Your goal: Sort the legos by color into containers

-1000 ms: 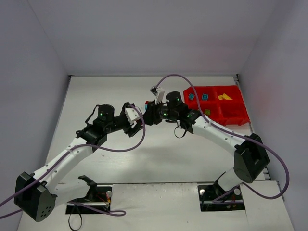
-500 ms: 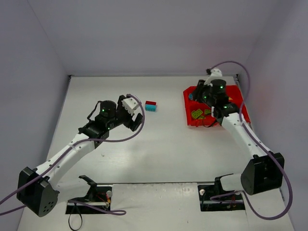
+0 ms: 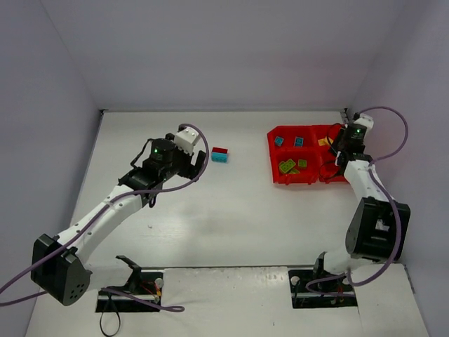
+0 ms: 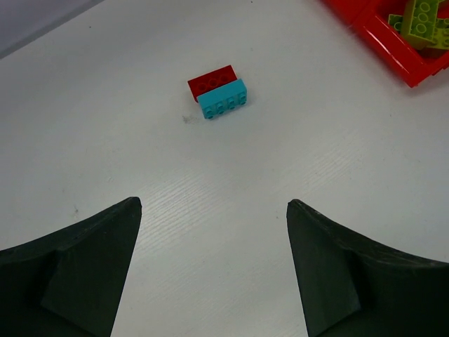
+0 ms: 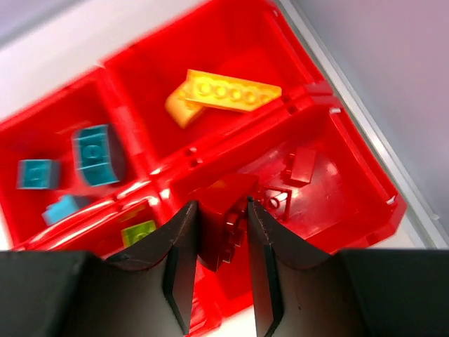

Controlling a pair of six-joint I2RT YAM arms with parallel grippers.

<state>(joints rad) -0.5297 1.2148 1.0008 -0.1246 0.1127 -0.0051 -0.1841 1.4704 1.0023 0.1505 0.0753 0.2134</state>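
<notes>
Progress: well along, to judge by the spread of colours; most legos already in the tray (image 3: 272, 161), two loose on the desk (image 3: 231, 210), one carried over the tray.

Left to do: release of the carried brick into the red section; then the loose pair to be separated and binned, red with red, cyan with cyan.

Loose pair: red brick (image 3: 219, 150) and cyan brick (image 3: 221, 158), touching side by side, upper centre of the top view, well apart from the tray.

Tray: bright red, four square compartments, upper right of the top view.

Upper-left compartment: cyan bricks (image 3: 299, 141), at least two, no other colour seen.

Upper-right compartment: yellow bricks (image 5: 224, 91), a long one lying across a shorter one.

Lower-left compartment: lime green bricks (image 3: 287, 166), four or so.

Lower-right compartment: red bricks (image 5: 302, 165), hard to count against the red floor; mostly hidden by the arm in the top view.

Right jaws: clamped on a dark red brick (image 5: 228, 196), held above the lower-right compartment, at the far right of the top view.

Left jaws: wide apart, nothing between them, over bare desk, aimed at the loose pair and short of it.

Mis-sorted pieces: none visible.
</notes>
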